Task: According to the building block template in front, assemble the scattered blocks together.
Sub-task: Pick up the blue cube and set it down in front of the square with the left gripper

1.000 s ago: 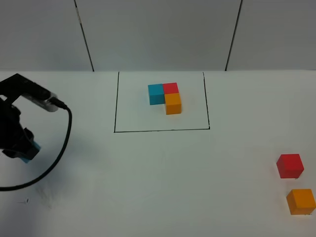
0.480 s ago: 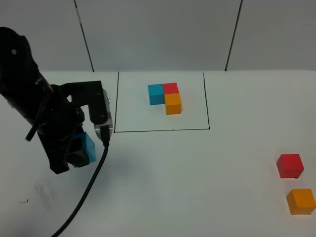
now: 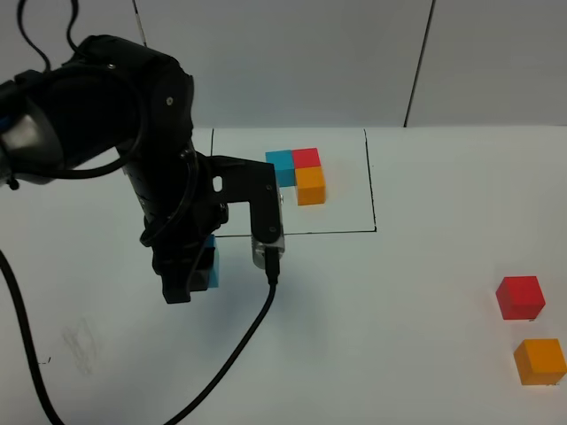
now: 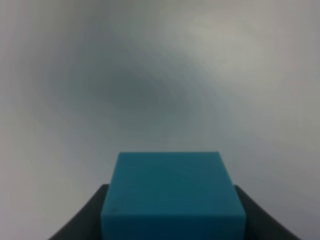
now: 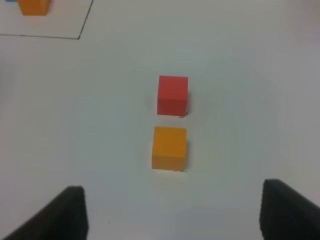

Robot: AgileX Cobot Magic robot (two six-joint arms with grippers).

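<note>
the left arm [image 3: 142, 150] reaches in over the white surface [image 3: 399, 354]. its fingers [image 3: 180, 285] are pinched tight on the loose blue cube [image 3: 209, 264]. in the exterior view that cube sits just outside the near left corner of the thin black frame [image 3: 292, 234], on the near side of its front line. from the left wrist the blue cube [image 4: 172, 192] fills the space between the two dark fingers [image 4: 85, 220], with a soft shadow on the blurred surface beyond it. i cannot tell whether the cube touches the surface.

inside the frame stands the template [image 3: 297, 173]: a blue cube [image 3: 281, 166] and a red cube [image 3: 306, 158] side by side, and an orange cube [image 3: 311, 186] joined to the near side of the red one, so they make an l.

the other two loose cubes lie well apart from the frame, near the right edge of the exterior view. the red cube [image 3: 520, 297] is farther back and the orange cube [image 3: 540, 360] is just in front of it, close but not touching.

the right fingers [image 5: 55, 215] stand wide apart and hold nothing. from the right wrist the loose red cube [image 5: 173, 94] and orange cube [image 5: 169, 147] lie on the surface beyond them, in line with the gap between them.

a black cable [image 3: 239, 345] trails from the left arm across the surface.
</note>
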